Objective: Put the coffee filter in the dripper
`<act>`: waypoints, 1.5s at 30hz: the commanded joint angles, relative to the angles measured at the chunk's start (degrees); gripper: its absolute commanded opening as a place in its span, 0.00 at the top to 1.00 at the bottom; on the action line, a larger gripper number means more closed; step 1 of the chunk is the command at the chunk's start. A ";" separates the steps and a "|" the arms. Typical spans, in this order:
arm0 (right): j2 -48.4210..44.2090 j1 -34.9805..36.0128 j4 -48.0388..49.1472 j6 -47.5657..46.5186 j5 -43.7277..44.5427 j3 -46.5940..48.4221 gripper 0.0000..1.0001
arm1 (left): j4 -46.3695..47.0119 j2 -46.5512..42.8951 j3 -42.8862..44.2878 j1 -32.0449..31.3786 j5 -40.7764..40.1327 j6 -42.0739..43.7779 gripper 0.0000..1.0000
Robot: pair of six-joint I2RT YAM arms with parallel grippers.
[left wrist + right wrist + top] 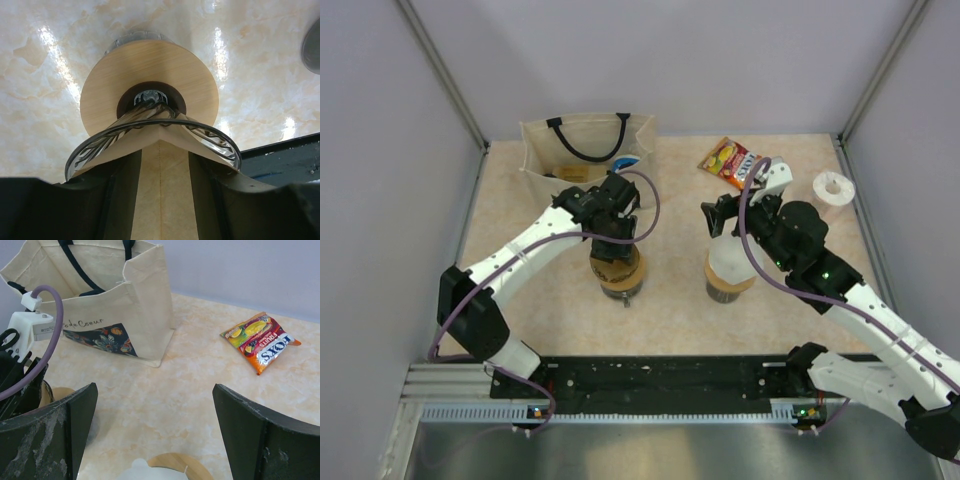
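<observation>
The dripper [620, 274], a ribbed cone on a flat tan ring [150, 70] with a dark centre hole, stands left of the table's middle. My left gripper [613, 225] is straight above it. In the left wrist view the left gripper [164, 161] is closing on the cream paper coffee filter [162, 192], which fills the narrow gap between the jaws. The filter's far end flares out inside the cone's rim. My right gripper [722, 215] is open and empty [155, 440], above the white translucent cone [728, 262].
A cream tote bag [582, 150] stands at the back left and shows in the right wrist view [115, 295]. A snack packet [732, 160] lies at the back. A white roll [834, 188] sits at the right. The black rail [660, 380] runs along the near edge.
</observation>
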 commanded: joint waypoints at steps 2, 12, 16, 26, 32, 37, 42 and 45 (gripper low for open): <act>-1.26 -0.22 1.36 -0.61 0.23 0.33 0.02 | 0.04 -2.16 2.46 -0.41 0.00 -0.01 0.53; -1.26 -0.22 1.37 -0.61 0.14 0.33 0.02 | -0.66 -2.77 2.64 -0.76 -0.44 -0.10 0.69; -1.17 -0.22 1.28 -0.70 -0.12 0.33 0.02 | -1.10 -3.47 2.72 -0.85 -0.70 -0.27 0.69; -1.26 -0.14 1.37 -0.61 -0.21 0.51 0.02 | -3.12 -6.81 5.71 -1.11 -1.67 -0.01 0.69; -1.43 -0.14 1.36 -0.61 -0.03 0.59 0.02 | -4.27 -9.80 9.39 -1.11 -1.75 -0.01 0.68; -2.31 -0.22 1.37 0.00 0.93 0.51 0.02 | 2.56 -15.76 10.91 -0.94 -14.73 -2.46 0.47; -3.89 -0.22 0.93 1.06 6.11 0.33 0.01 | 9.61 -19.99 8.97 4.58 -23.64 -5.27 0.01; -4.77 -0.14 1.19 1.76 12.69 -0.19 0.01 | 11.11 -21.14 8.35 9.86 -24.95 -5.45 0.01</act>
